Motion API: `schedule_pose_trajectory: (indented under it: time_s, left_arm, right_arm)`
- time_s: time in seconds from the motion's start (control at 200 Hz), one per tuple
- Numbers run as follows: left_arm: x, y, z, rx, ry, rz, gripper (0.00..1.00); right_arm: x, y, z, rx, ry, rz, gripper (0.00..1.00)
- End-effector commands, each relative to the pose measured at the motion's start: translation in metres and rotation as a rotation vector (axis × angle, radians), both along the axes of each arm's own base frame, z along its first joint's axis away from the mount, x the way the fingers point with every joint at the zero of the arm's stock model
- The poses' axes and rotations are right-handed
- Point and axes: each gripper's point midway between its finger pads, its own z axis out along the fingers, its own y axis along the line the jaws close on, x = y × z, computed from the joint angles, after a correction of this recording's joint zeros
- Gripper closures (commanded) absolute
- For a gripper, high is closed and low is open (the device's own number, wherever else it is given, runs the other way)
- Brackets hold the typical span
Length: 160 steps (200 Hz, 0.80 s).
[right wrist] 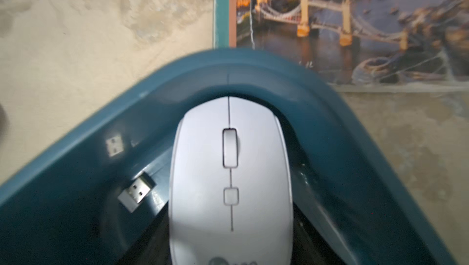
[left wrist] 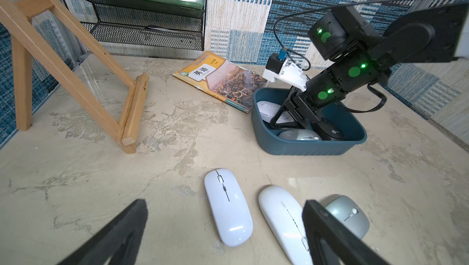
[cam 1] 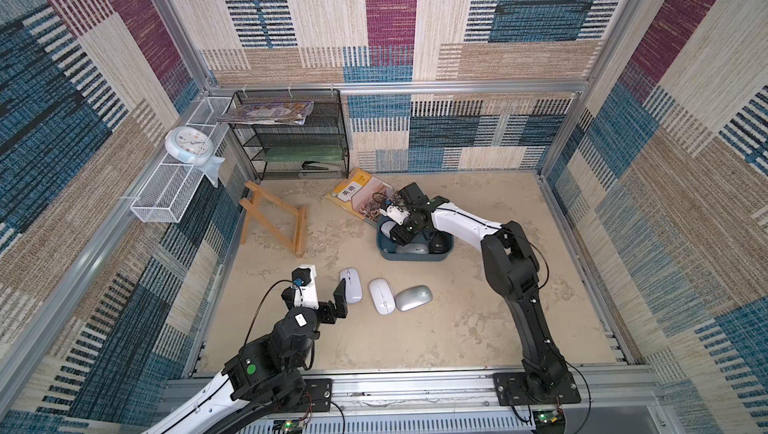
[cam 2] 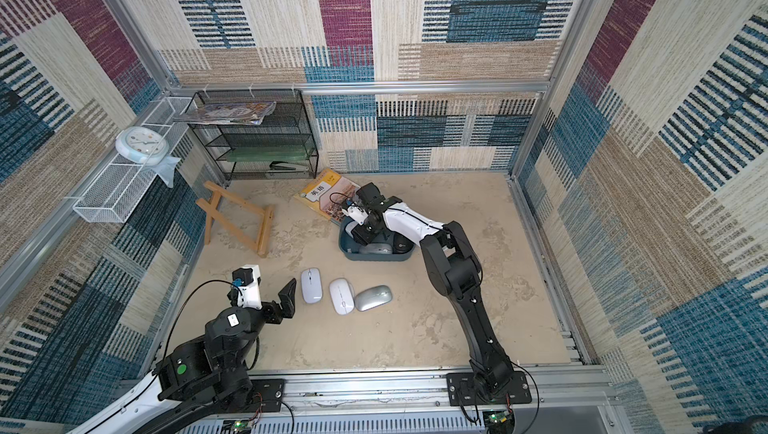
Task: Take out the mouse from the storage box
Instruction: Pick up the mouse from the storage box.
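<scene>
The dark teal storage box (cam 1: 415, 256) (left wrist: 304, 147) stands on the table right of centre. My right gripper (cam 1: 400, 236) (right wrist: 229, 225) reaches down into it, its black fingers (right wrist: 152, 230) pressed against both sides of a white mouse (right wrist: 231, 175) (left wrist: 266, 109) in the box's corner. A grey mouse (left wrist: 299, 134) and a black mouse (left wrist: 332, 133) also lie inside, with a small USB dongle (right wrist: 137, 194). My left gripper (cam 1: 328, 288) (left wrist: 225, 204) hovers open and empty beside three mice on the table: white (cam 1: 351, 285), white (cam 1: 382, 295), silver (cam 1: 413, 298).
A textbook (cam 1: 361, 197) lies against the box's far side. A wooden easel (cam 1: 274, 220) stands at the left. A black mesh rack (cam 1: 291, 133) stands at the back left, with a white wire basket (cam 1: 174, 187) and a clock (cam 1: 189, 147) on the left wall.
</scene>
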Motion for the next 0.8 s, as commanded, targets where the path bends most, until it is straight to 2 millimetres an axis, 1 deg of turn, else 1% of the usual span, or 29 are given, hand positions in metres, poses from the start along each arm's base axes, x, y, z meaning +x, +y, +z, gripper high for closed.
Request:
schedule_pose_trajectory:
  time_s: [0.0, 0.125, 0.215, 0.401, 0.556, 0.796]
  left_arm:
    - [0.002, 0.003, 0.003, 0.005, -0.011, 0.018, 0.01]
    - [0.002, 0.003, 0.002, 0.007, -0.011, 0.019, 0.01]
    - [0.002, 0.003, 0.002, 0.007, -0.011, 0.021, 0.01]
    - [0.003, 0.002, 0.001, 0.014, -0.009, 0.022, 0.01]
    - [0.005, 0.0, -0.001, 0.026, -0.002, 0.02, 0.01]
    - [0.007, -0.004, -0.006, 0.046, 0.011, 0.015, 0.01]
  right_arm:
    - [0.001, 0.004, 0.025, 0.054, -0.041, -0.012, 0.51]
    - [-0.004, -0.001, 0.045, 0.082, -0.067, -0.042, 0.53]
    - [-0.01, -0.009, 0.06, 0.1, -0.084, -0.069, 0.53]
    - [-0.034, -0.025, 0.085, 0.143, -0.087, -0.126, 0.55]
    - [-0.06, -0.044, 0.099, 0.159, -0.098, -0.204, 0.56]
    - [-0.1, -0.07, 0.106, 0.196, -0.093, -0.3, 0.56]
